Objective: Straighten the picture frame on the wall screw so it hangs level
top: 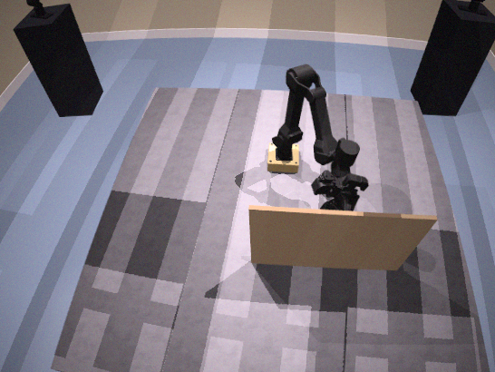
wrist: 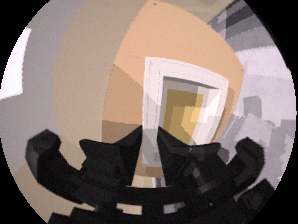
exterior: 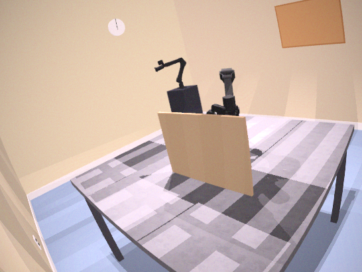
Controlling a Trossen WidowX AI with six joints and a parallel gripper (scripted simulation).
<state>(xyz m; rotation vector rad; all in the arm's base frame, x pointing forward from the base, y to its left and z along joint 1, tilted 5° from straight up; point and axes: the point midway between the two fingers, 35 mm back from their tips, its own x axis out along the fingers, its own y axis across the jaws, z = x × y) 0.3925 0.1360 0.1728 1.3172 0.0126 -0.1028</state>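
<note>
The picture frame (wrist: pixel 190 73), white with a grey and yellow picture, hangs on the near face of the upright tan board in the wrist view. Its left bar stands nearly upright and its top bar slopes down to the right, but the slanted, bulging view does not let me tell whether it is level. My gripper (wrist: pixel 149 128) is shut on the left bar of the frame, at its lower part. In the top and exterior views the board hides the frame and the fingertips. The screw and the notched strip are hidden.
The tan board (top: pixel 331 240) (exterior: pixel 205 149) (wrist: pixel 135 47) stands on the patterned table (top: pixel 136 336) (exterior: pixel 166 237), in front of the arm. The arm's yellow base (top: pixel 283 165) is behind it. Black pedestals (top: pixel 59 59) (top: pixel 453 59) (exterior: pixel 184 99) stand beyond the table.
</note>
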